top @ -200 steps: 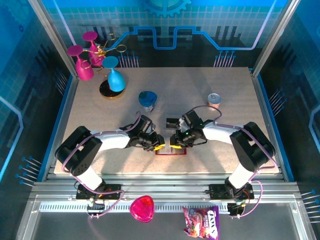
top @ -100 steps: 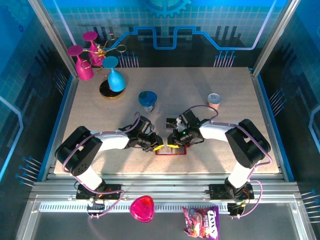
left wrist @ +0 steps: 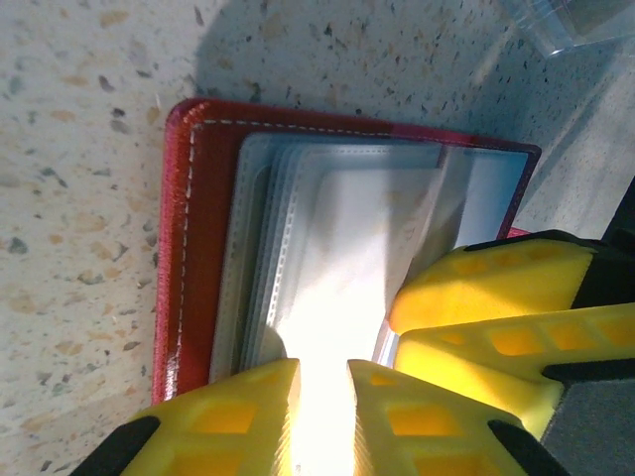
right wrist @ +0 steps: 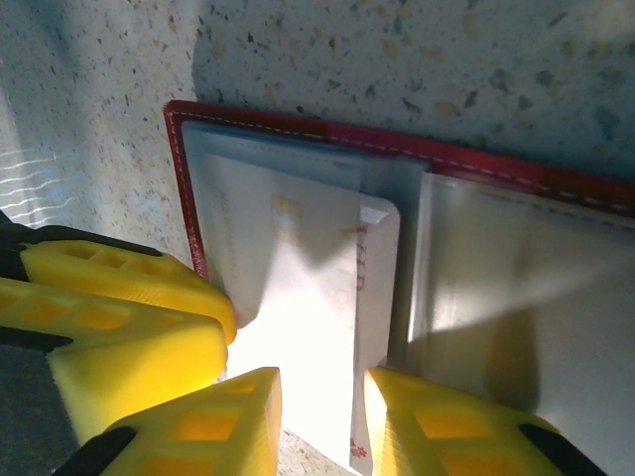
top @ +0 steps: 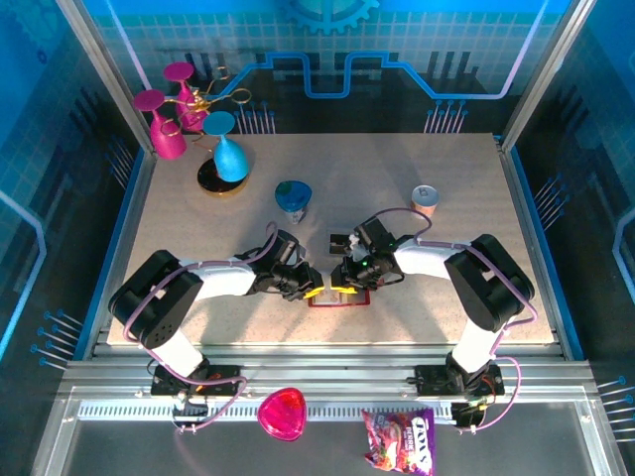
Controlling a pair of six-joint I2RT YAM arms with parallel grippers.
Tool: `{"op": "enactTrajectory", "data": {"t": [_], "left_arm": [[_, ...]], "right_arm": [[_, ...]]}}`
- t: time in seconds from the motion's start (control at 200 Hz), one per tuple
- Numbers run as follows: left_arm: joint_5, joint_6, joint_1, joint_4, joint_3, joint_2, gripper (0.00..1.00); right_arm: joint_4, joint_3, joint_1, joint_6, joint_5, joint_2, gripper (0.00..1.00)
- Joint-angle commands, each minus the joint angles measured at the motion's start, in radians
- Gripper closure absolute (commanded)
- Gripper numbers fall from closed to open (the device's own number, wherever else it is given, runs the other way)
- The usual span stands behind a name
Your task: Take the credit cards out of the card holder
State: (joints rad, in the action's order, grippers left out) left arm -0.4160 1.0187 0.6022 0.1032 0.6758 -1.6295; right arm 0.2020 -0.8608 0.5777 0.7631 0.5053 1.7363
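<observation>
The card holder [top: 340,297] lies open near the table's front: dark red cover [left wrist: 198,248], pale grey pockets [right wrist: 496,288]. A credit card [right wrist: 327,288], washed pale by glare and with red lettering, sticks partway out of the left pocket. My right gripper [right wrist: 322,416] is open over it, one jaw on each side of the card's near end. My left gripper [left wrist: 322,412] has only a narrow gap between its jaws, tips down on a pocket leaf [left wrist: 337,258], gripping nothing that I can see. The two grippers [top: 328,291] nearly touch.
A clear plastic rectangle [left wrist: 571,20] lies just beyond the holder. Farther back stand a blue cup [top: 293,198], a small can [top: 425,198] and a rack of pink and blue glasses [top: 198,129]. A pink heart dish [top: 282,413] and a snack bag [top: 399,441] sit below the table's front rail.
My right gripper has shifted a little left toward the left one and its jaws have widened. The left gripper has stayed in place, its jaws slightly narrower.
</observation>
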Motion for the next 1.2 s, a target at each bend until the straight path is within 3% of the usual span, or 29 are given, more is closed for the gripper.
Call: {"op": "enactTrajectory", "data": {"t": [0.0, 0.59, 1.196], "left_arm": [[0.008, -0.015, -0.010, -0.006, -0.018, 0.025, 0.81], [0.003, -0.021, -0.014, -0.006, 0.003, 0.028, 0.81], [-0.046, -0.056, -0.012, -0.040, 0.077, -0.043, 0.86]], "right_arm": [[0.077, -0.040, 0.007, -0.028, -0.047, -0.007, 0.71], [0.113, -0.041, -0.019, -0.045, -0.050, -0.073, 0.72], [0.076, -0.024, -0.073, -0.069, 0.011, -0.042, 0.75]]}}
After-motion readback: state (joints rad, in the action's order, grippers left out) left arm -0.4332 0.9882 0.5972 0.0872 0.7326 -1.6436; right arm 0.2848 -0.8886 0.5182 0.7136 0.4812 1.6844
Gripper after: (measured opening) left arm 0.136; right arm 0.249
